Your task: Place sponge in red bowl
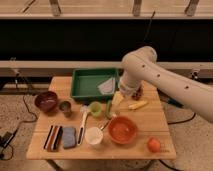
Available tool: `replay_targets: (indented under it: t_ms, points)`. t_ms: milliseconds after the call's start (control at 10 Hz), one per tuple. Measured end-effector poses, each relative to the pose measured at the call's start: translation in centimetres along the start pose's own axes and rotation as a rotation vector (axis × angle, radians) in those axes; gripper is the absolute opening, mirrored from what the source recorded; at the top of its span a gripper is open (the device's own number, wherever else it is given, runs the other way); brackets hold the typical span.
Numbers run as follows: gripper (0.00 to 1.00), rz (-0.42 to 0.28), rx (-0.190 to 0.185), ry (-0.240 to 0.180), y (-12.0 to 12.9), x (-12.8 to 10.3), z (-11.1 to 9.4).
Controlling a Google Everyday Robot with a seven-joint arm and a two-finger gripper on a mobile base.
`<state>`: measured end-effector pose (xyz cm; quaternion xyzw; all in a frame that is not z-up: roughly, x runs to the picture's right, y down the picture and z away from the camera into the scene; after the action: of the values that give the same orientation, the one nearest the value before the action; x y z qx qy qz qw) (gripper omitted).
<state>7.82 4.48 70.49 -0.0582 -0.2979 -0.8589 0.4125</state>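
The blue-grey sponge lies flat near the table's front left, beside a striped block. The orange-red bowl sits at the front, right of centre, and looks empty. My gripper hangs from the white arm that reaches in from the right. It hovers over the middle of the table, just behind the red bowl and well to the right of the sponge. It holds a yellow wedge.
A green tray with a white cloth stands at the back. A maroon bowl, small metal cup, green cup, white cup, white utensil, yellow item and orange fruit are spread over the wooden table.
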Motion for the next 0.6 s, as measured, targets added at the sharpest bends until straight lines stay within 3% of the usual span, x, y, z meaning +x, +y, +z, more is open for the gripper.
replay_targets:
  t_ms: [200,600]
  points:
    - [0.68,-0.025,0.008,0.013,-1.8,3.8,-0.6]
    - [0.68,-0.085,0.038,0.01,-6.2,9.4,2.1]
